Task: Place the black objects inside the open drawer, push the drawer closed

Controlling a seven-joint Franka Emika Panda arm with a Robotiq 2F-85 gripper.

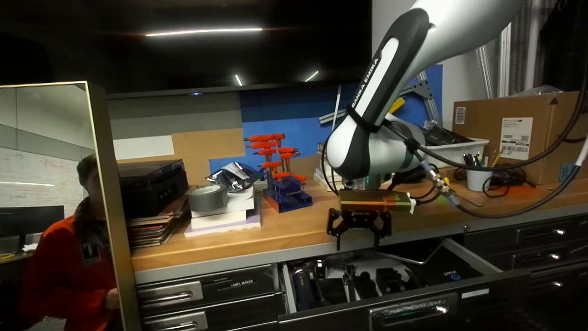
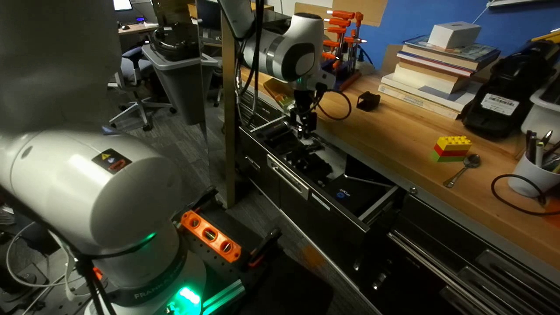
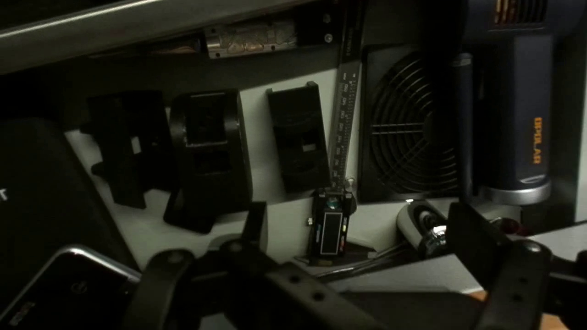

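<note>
The open drawer (image 1: pixel 340 319) is pulled out below the counter; its front panel (image 2: pixel 341 227) shows in an exterior view. Inside lie several black objects: in the wrist view a slotted black block (image 3: pixel 300 142), a rounded black piece (image 3: pixel 215 151) and a jagged black part (image 3: pixel 130 146). Another small, hollow black object (image 2: pixel 368 101) sits on the counter near the books. My gripper (image 1: pixel 357 246) hangs over the back part of the drawer, pointing down. Its fingers stand wide apart in the wrist view with nothing held; a digital caliper (image 3: pixel 331 233) lies in the drawer beneath the gap.
The drawer also holds a heat gun (image 3: pixel 518 119), a fan grille (image 3: pixel 403 133) and a dark box (image 2: pixel 345 192). The counter's edge (image 1: pixel 220 262) runs just behind it. On top stand red-handled tools (image 1: pixel 273 151), stacked books (image 2: pixel 437 74), toy bricks (image 2: pixel 453 148) and a spoon (image 2: pixel 463 168).
</note>
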